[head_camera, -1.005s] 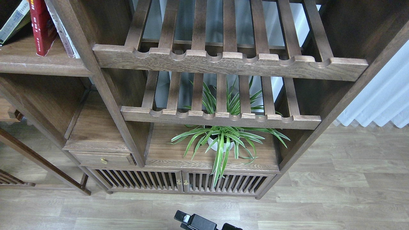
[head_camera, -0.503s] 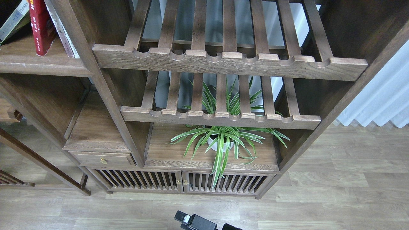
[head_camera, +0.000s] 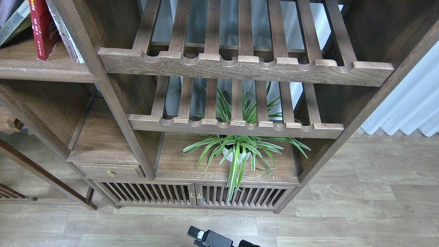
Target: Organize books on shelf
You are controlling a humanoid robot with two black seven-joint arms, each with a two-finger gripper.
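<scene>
Four books are at the top left, a purplish one at the far left edge, by the shelf, a flat dark-brown board with a rounded front edge. The worn red book stands nearly upright. The thin pale book leans beside it on its right, against the cabinet post. The yellow-green book with a grey border leans at the far left, cut off by the view's edge. My left gripper does not show. Only the small black tip of my right gripper shows at the bottom edge.
Two slatted racks with scalloped front rails fill the cabinet's middle. A spider plant in a white pot stands below them. A small drawer and slatted doors are lower down. A white curtain hangs at the right.
The whole view has shifted very slightly; a purplish book has come into view at the far left edge; the other books and cabinet have not moved relative to each other.
</scene>
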